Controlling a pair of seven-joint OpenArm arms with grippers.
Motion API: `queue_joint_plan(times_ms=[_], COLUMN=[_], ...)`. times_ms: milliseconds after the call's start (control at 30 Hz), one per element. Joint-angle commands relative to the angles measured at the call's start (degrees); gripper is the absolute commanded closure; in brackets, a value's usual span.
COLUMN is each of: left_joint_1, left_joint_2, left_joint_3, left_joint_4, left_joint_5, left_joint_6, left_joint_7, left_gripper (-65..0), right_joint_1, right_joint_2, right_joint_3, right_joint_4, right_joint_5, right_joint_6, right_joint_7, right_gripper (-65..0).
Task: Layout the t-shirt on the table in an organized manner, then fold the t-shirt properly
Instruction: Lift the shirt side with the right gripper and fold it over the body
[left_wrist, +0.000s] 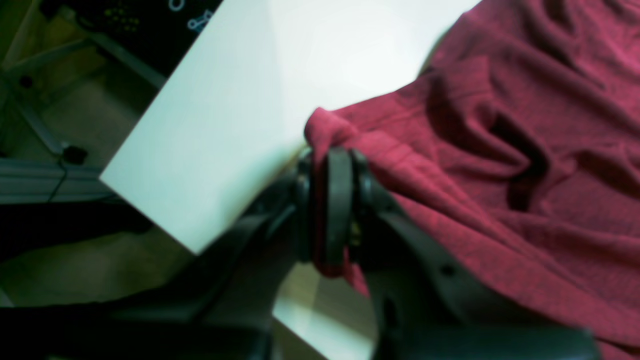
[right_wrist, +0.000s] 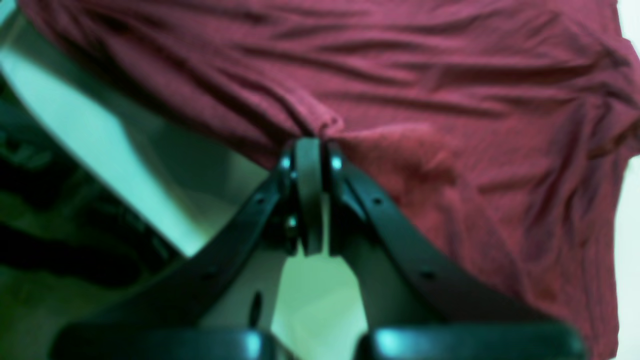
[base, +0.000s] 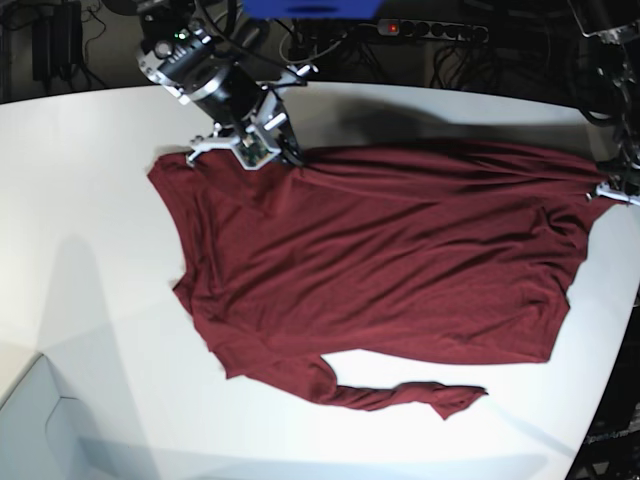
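The dark maroon t-shirt (base: 380, 270) lies stretched across the white table (base: 100, 200), wrinkled, with one long sleeve (base: 400, 395) trailing toward the front. At the back left, my right gripper (base: 292, 158) is shut on the shirt's far edge. In the right wrist view the right gripper (right_wrist: 309, 145) pinches a bunched fold of the t-shirt (right_wrist: 400, 75) above the table (right_wrist: 100, 145). My left gripper (base: 603, 192) holds the shirt's right end at the table's edge. In the left wrist view the left gripper (left_wrist: 332, 155) is shut on a corner of the t-shirt (left_wrist: 500, 150) over the table (left_wrist: 225, 125).
A power strip (base: 430, 30) and cables lie behind the table's back edge. The table's curved edge (base: 620, 350) runs down the right, close to the left arm. Floor and metal frame legs (left_wrist: 45, 130) show beyond the table's corner.
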Motion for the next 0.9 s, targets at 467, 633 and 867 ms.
queue_joint_plan(times_ms=[467,633,867], left_joint_1=[-10.3,-13.9,-17.0], left_joint_2=[-1.7,-3.5,-3.8], left_joint_3=[6.1,6.9,6.9], left_joint_4=[-4.0,-12.2,-17.0], left_joint_5=[0.6,0.5,0.5], left_joint_6=[0.1,0.1,0.1], left_joint_7=[-1.5,-1.7,-4.6], left_gripper=[-3.2,-3.2,-3.2], right_joint_1=[9.2,10.7,12.4], right_joint_2=[-0.2,-0.2,-0.2], right_joint_3=[0.0,2.2,5.6], right_joint_4=[-5.4,-7.5,-8.3], right_joint_5=[0.7,0.7,0.7], right_joint_6=[0.3,0.3,0.3], right_joint_7=[1.0,1.0,1.0], right_gripper=[0.0,0.0,0.0])
